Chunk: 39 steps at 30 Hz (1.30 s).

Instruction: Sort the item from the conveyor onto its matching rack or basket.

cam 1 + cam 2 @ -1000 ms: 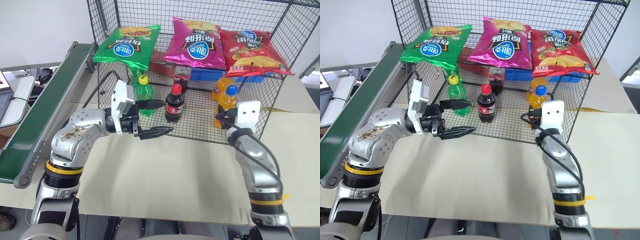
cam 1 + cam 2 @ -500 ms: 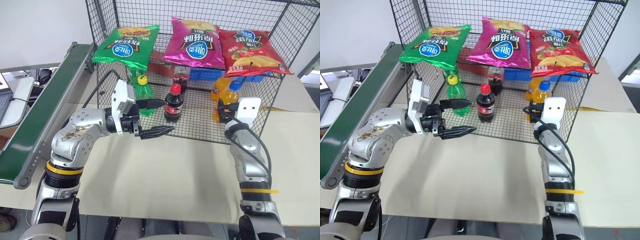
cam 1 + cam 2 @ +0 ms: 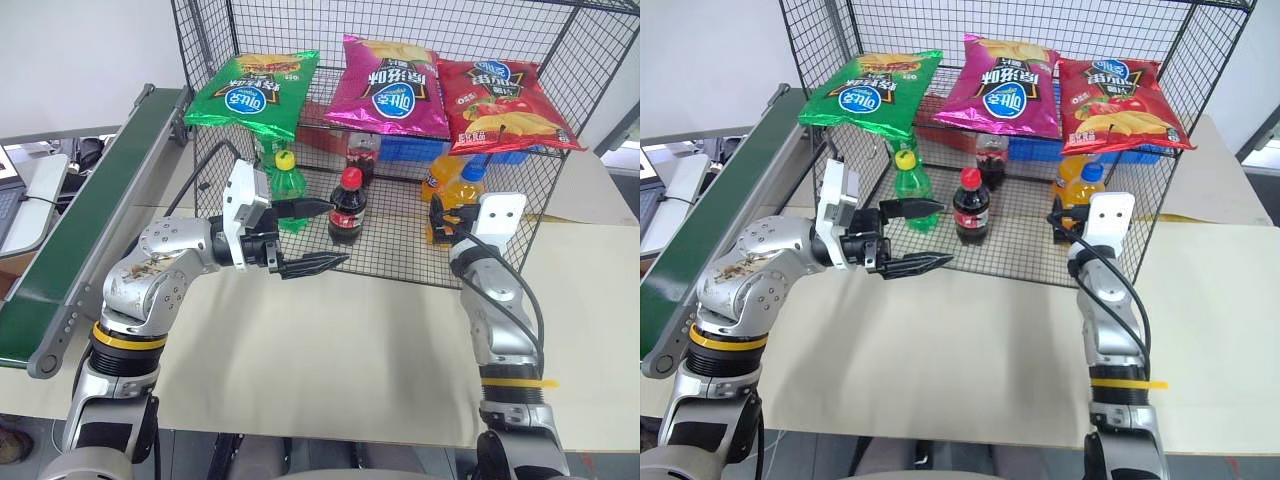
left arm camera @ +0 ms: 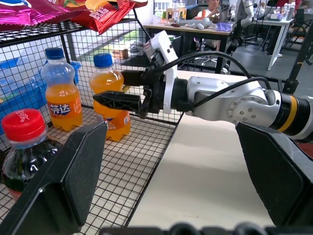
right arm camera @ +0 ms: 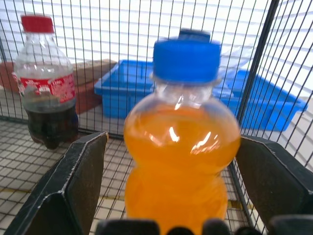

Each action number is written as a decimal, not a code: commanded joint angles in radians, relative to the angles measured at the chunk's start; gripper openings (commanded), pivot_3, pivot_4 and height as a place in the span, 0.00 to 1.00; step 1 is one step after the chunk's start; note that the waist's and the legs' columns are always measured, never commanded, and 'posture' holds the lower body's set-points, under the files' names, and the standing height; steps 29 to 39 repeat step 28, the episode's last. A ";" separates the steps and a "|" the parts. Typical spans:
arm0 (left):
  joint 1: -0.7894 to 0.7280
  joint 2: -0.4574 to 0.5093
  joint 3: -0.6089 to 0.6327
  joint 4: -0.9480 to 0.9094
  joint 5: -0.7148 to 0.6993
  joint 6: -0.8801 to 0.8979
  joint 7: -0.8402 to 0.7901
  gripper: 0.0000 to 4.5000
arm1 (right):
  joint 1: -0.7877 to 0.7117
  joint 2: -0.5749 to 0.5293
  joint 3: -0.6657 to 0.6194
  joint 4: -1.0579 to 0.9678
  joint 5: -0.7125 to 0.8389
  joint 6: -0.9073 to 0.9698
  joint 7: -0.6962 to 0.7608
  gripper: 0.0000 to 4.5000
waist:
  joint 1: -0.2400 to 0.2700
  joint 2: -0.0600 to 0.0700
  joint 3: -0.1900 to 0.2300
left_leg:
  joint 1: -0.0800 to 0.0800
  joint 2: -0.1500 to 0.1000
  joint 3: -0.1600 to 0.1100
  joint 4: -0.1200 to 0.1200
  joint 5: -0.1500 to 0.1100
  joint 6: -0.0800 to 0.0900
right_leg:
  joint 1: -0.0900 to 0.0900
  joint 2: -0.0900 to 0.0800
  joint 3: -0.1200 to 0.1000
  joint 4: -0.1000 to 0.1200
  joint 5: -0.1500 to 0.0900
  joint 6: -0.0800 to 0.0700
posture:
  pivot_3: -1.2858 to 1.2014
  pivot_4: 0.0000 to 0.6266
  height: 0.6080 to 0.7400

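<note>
The orange soda bottle [image 5: 182,147] with its blue cap stands upright on the mesh floor of the black wire cage [image 3: 400,262], at the cage's right front corner. The right gripper [image 4: 115,89] is level with it, one black finger on each side of the bottle, spread wider than the bottle with daylight showing on both sides, so it has hold of nothing. A second orange soda bottle [image 4: 60,89] stands just behind the first, nearer the blue crate [image 5: 128,84] at the back of the cage.

Further left on the same mesh floor is a dark cola bottle [image 3: 348,207] with a red cap, another cola bottle [image 3: 362,155] behind it, and a green bottle [image 3: 288,185] with a yellow cap. Three crisp bags lie on the mesh shelf above them: a green one [image 3: 252,92], a magenta one [image 3: 392,88] and a red one [image 3: 505,105], each with a round blue logo whose lettering I can't read. The orange bottles carry orange labels, the print on the rear one reading Fanta in Chinese.

The left gripper [image 3: 318,236] hangs in front of the cage by the green and cola bottles, pointing across to the right, its fingers wide apart and empty. The dark green conveyor [image 3: 85,225] runs along the far left, beside the pale table [image 3: 330,350].
</note>
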 commanded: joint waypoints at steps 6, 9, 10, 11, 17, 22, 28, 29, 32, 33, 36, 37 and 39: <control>0.016 0.008 0.029 -0.042 0.009 -0.019 0.028 1.00 | 0.121 -0.015 -0.019 -0.271 0.021 0.130 0.030 0.98 | 0.001 0.000 0.000 | 0.000 0.000 0.000 0.000 0.000 0.000 | 0.000 0.000 0.000 0.000 0.000 0.000 | 0.52 0.24 1.00; 0.025 0.005 0.039 -0.050 0.003 -0.006 0.050 1.00 | 0.163 -0.025 -0.024 -0.383 0.035 0.210 0.045 0.98 | 0.001 0.000 0.000 | 0.000 0.000 0.000 0.000 0.000 0.000 | 0.000 0.000 0.000 0.000 0.000 0.000 | 0.52 0.24 1.00; 0.030 0.011 0.045 -0.053 0.001 0.003 0.059 1.00 | 0.182 -0.032 -0.027 -0.433 0.046 0.248 0.054 0.98 | 0.001 0.000 0.000 | 0.000 0.000 -0.001 0.000 0.000 0.000 | 0.000 0.000 0.000 0.000 0.000 0.000 | 0.52 0.24 1.00; 0.034 0.020 0.052 -0.054 -0.002 0.014 0.065 1.00 | 0.201 -0.040 -0.029 -0.482 0.060 0.285 0.064 0.98 | 0.001 0.000 0.000 | 0.000 0.000 -0.001 0.000 0.000 0.000 | 0.000 0.000 0.000 0.000 0.000 0.000 | 0.52 0.24 1.00; 0.071 0.104 0.131 -0.055 0.004 0.098 0.145 1.00 | 0.262 -0.191 -0.067 -0.797 0.375 0.569 0.268 0.98 | -0.003 0.000 0.000 | 0.000 0.001 -0.001 0.000 0.000 0.000 | 0.000 0.001 0.000 0.000 0.000 0.000 | 0.52 0.24 1.00; 0.156 0.178 0.178 -0.094 0.048 0.080 0.182 1.00 | 0.197 -0.320 -0.150 -0.871 0.662 0.722 0.352 0.98 | -0.002 0.000 0.000 | 0.002 0.001 -0.001 0.000 0.000 0.000 | 0.002 0.001 0.000 -0.002 0.000 0.001 | 0.52 0.24 1.00; 0.179 0.180 0.191 -0.112 0.030 0.098 0.198 1.00 | 0.124 -0.368 -0.119 -0.833 0.729 0.755 0.327 0.98 | 0.003 -0.001 0.000 | 0.001 0.000 -0.001 0.000 0.000 0.000 | 0.003 0.000 -0.001 -0.005 0.000 0.001 | 0.52 0.24 1.00; 0.179 0.180 0.191 -0.112 0.030 0.098 0.198 1.00 | 0.124 -0.368 -0.119 -0.833 0.729 0.755 0.327 0.98 | 0.003 -0.001 0.000 | 0.001 0.000 -0.001 0.000 0.000 0.000 | 0.003 0.000 -0.001 -0.005 0.000 0.001 | 0.52 0.24 1.00; 0.179 0.180 0.191 -0.112 0.030 0.098 0.198 1.00 | 0.124 -0.368 -0.119 -0.833 0.729 0.755 0.327 0.98 | 0.003 -0.001 0.000 | 0.001 0.000 -0.001 0.000 0.000 0.000 | 0.003 0.000 -0.001 -0.005 0.000 0.001 | 0.52 0.24 1.00; 0.179 0.180 0.191 -0.112 0.030 0.098 0.198 1.00 | 0.124 -0.368 -0.119 -0.833 0.729 0.755 0.327 0.98 | 0.003 -0.001 0.000 | 0.001 0.000 -0.001 0.000 0.000 0.000 | 0.003 0.000 -0.001 -0.005 0.000 0.001 | 0.52 0.24 1.00; 0.179 0.180 0.191 -0.112 0.030 0.098 0.198 1.00 | 0.124 -0.368 -0.119 -0.833 0.729 0.755 0.327 0.98 | 0.003 -0.001 0.000 | 0.001 0.000 -0.001 0.000 0.000 0.000 | 0.003 0.000 -0.001 -0.005 0.000 0.001 | 0.52 0.24 1.00; 0.179 0.180 0.191 -0.112 0.030 0.098 0.198 1.00 | 0.124 -0.368 -0.119 -0.833 0.729 0.755 0.327 0.98 | 0.003 -0.001 0.000 | 0.001 0.000 -0.001 0.000 0.000 0.000 | 0.003 0.000 -0.001 -0.005 0.000 0.001 | 0.52 0.24 1.00; 0.179 0.180 0.191 -0.112 0.030 0.098 0.198 1.00 | 0.124 -0.368 -0.119 -0.833 0.729 0.755 0.327 0.98 | 0.003 -0.001 0.000 | 0.001 0.000 -0.001 0.000 0.000 0.000 | 0.003 0.000 -0.001 -0.005 0.000 0.001 | 0.52 0.24 1.00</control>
